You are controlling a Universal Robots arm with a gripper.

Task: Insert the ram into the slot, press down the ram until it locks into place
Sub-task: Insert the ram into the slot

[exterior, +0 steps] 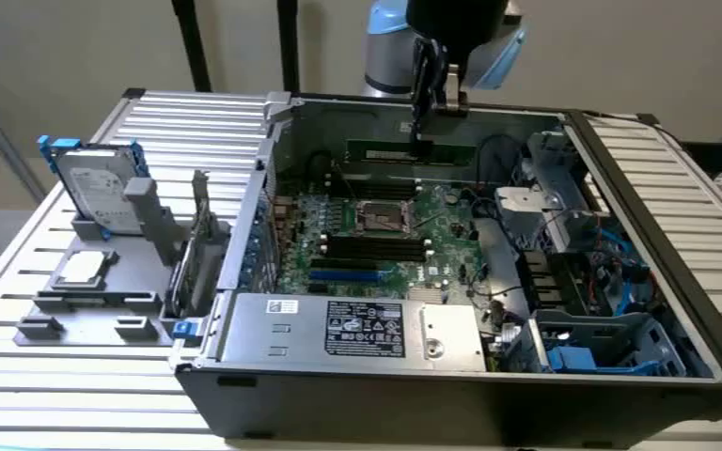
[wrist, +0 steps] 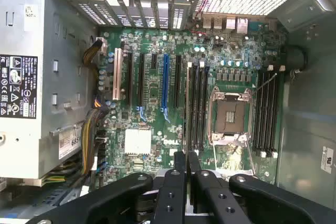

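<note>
My gripper (exterior: 420, 139) hangs high over the open computer case, shut on the ram (exterior: 393, 149), a thin green stick held level. The wrist view looks straight down between my black fingers (wrist: 179, 167). There the ram (wrist: 186, 109) shows edge-on as a thin pale line. It runs parallel to a row of black memory slots (wrist: 198, 103) and lies along that row's edge, on the side away from the silver CPU socket (wrist: 229, 116). In the exterior view that row of slots (exterior: 374, 247) lies in front of the CPU socket (exterior: 384, 217). A second row of slots (wrist: 266, 111) lies on the socket's other side. The ram is well above the board and touches no slot.
The grey power supply (exterior: 336, 324) fills the case's front. Drive bays with blue parts (exterior: 587, 357) and cables take up the exterior view's right. A blue slot (wrist: 166, 85) lies near the memory slots. Outside the case, a grey fixture (exterior: 86, 301) holds a hard drive (exterior: 95, 193).
</note>
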